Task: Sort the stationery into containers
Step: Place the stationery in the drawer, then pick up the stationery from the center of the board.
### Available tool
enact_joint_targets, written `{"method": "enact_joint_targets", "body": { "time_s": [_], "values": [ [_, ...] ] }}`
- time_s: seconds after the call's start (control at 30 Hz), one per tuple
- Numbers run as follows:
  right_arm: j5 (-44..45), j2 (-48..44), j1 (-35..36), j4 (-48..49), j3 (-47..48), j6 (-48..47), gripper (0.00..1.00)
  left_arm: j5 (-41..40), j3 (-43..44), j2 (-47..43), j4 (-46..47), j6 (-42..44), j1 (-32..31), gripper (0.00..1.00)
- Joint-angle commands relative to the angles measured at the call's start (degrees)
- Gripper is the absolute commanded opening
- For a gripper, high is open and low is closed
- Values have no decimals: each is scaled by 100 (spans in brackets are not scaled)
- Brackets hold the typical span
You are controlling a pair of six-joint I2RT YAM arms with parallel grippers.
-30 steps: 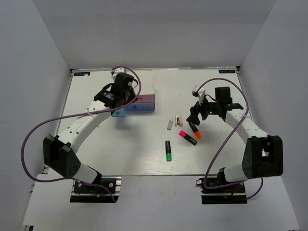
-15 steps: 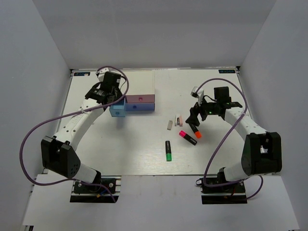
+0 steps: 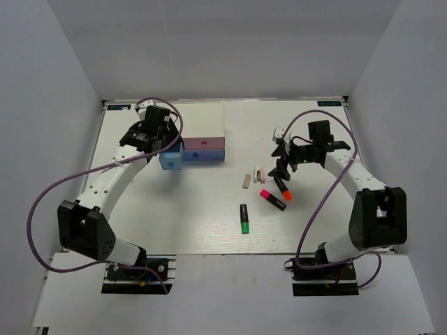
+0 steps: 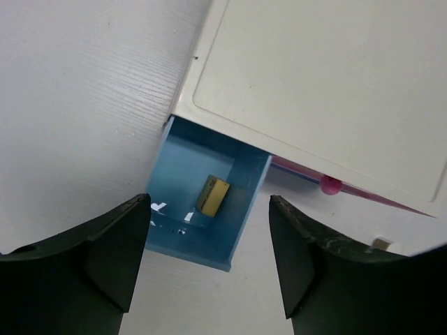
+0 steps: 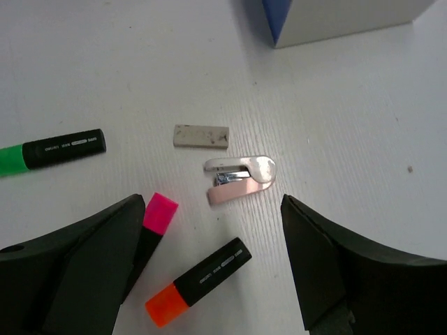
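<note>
The white-topped box (image 3: 202, 118) stands at the back left with its light blue drawer (image 3: 170, 161) pulled out. A tan eraser (image 4: 213, 195) lies inside that drawer (image 4: 246, 209). My left gripper (image 3: 159, 142) hovers open over it, holding nothing. On the table lie an orange highlighter (image 5: 199, 283), a pink highlighter (image 5: 150, 230), a green highlighter (image 5: 52, 150), a grey eraser (image 5: 201, 136) and a small pink-white stapler (image 5: 241, 178). Above the stapler and the orange highlighter (image 3: 282, 188), my right gripper (image 3: 282, 167) hangs open and empty.
The pink-red drawer (image 3: 204, 143) and the purple one (image 3: 204, 155) below it are pushed in; a pink knob (image 4: 330, 185) shows. The green highlighter (image 3: 244, 218) lies nearest the front edge. Grey walls close in the table on three sides.
My left arm has drawn back to the left off the box, and its jaws have opened over the blue drawer. My right gripper has shifted slightly left and away from me.
</note>
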Motion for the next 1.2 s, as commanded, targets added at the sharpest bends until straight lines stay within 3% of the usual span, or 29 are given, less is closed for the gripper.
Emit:
{"method": "enact_joint_targets", "body": {
  "time_s": [0.0, 0.03, 0.2, 0.33, 0.43, 0.57, 0.8, 1.17],
  "values": [
    [-533, 239, 218, -990, 322, -1896, 84, 207, 102, -535, 222, 178, 15, 79],
    [-507, 335, 393, -1305, 322, -3066, 84, 304, 102, -596, 222, 179, 15, 79],
    [449, 582, 939, -1188, 156, -4412, 86, 971, -643, -1263, 442, 250, -99, 80],
    [1030, 828, 1334, -676, 216, -4545, 84, 1358, -1951, -2098, 530, -75, -99, 80],
    [1312, 1380, 1502, -1025, 821, -4861, 80, 1421, -2576, -2854, 477, -366, -99, 79],
    [1682, 1996, 1633, -1685, 1341, -5773, 75, 1421, -2886, -3382, 223, -568, -99, 79],
    [2112, 2559, 1853, -2196, 1939, -6522, 68, 1421, -3202, -3620, 90, -797, -99, 79],
    [2253, 2762, 2257, -2161, 1948, -6514, 65, 1421, -3370, -3734, -15, -902, -99, 79]
  ]
}}
